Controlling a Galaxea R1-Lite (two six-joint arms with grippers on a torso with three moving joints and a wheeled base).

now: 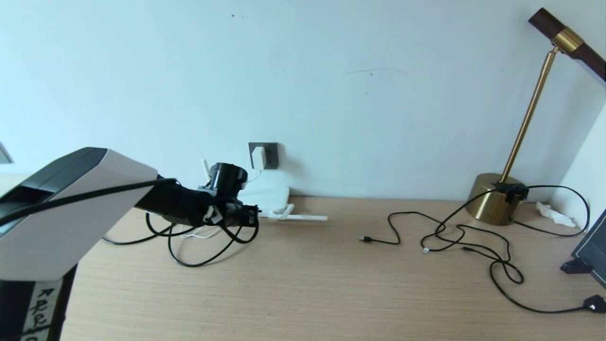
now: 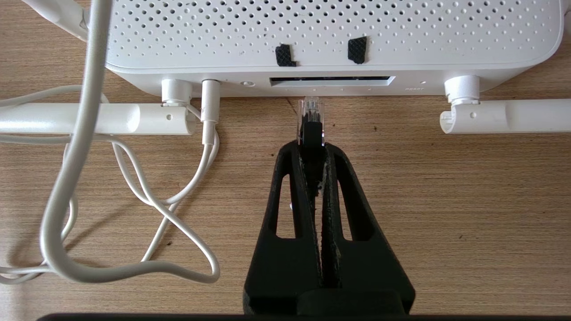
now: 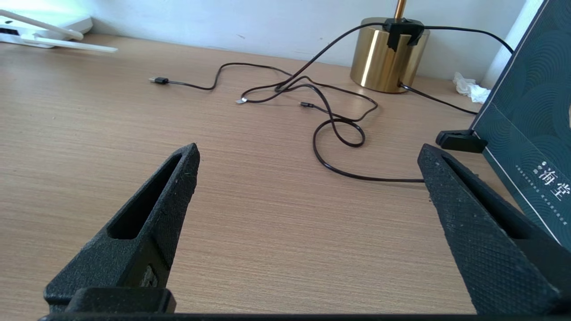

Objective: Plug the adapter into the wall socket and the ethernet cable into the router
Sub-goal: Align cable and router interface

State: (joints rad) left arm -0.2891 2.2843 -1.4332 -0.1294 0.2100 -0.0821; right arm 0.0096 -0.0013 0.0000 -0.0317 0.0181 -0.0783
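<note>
left gripper [image 2: 311,145] pinching ethernet cable [image 2: 311,117], facing router [image 2: 334,40]

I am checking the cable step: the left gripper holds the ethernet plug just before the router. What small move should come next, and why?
Probably ease the left gripper straight forward. It is shut on the ethernet cable, whose clear plug points at the router port slot and stops just short of it. The adapter already sits in the wall socket.
</note>
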